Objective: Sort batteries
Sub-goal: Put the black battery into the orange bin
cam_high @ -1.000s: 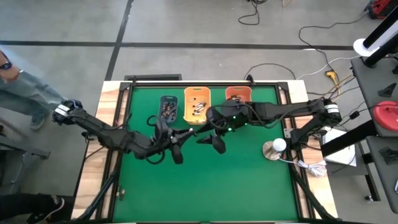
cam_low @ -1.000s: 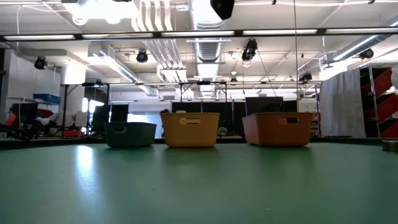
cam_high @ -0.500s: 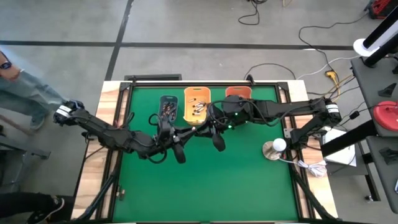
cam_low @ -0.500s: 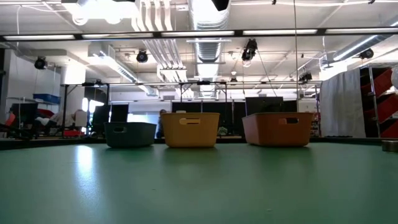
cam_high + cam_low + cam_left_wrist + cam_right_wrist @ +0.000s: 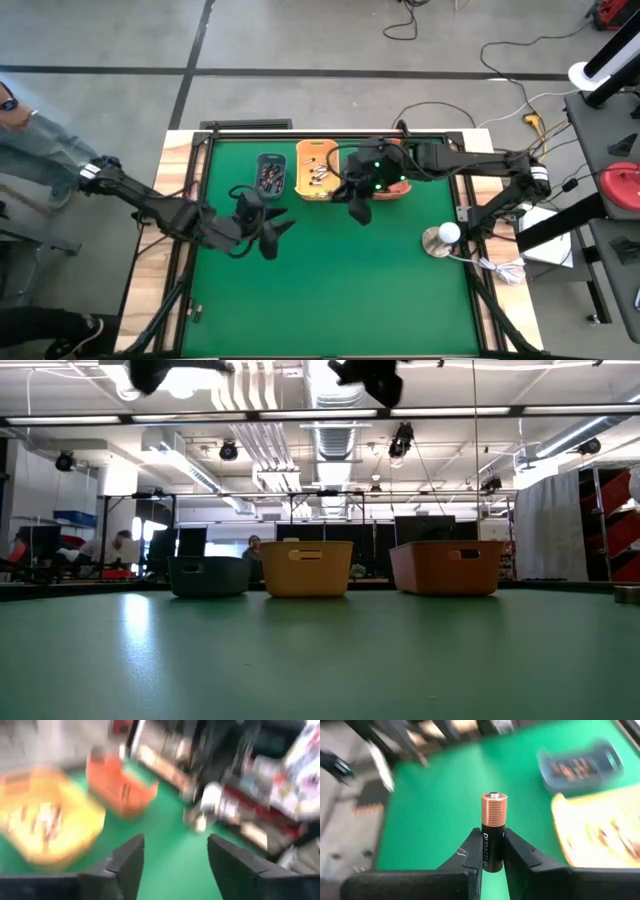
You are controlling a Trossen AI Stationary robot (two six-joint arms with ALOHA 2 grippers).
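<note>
our right gripper (image 5: 492,851) clamps a copper-topped battery (image 5: 493,831) upright, yellow bin (image 5: 600,837) beyond it; our left gripper (image 5: 172,857) gapes empty.

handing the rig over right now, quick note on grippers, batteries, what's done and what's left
Right gripper: shut on a copper-and-black battery, near the orange bin.
Left gripper: open, empty, above the green table in front of the grey-blue bin.
Done: batteries lie in the grey-blue bin and the yellow bin.
Left: drop the held battery in its bin; loose cells still visible on the table.
</note>
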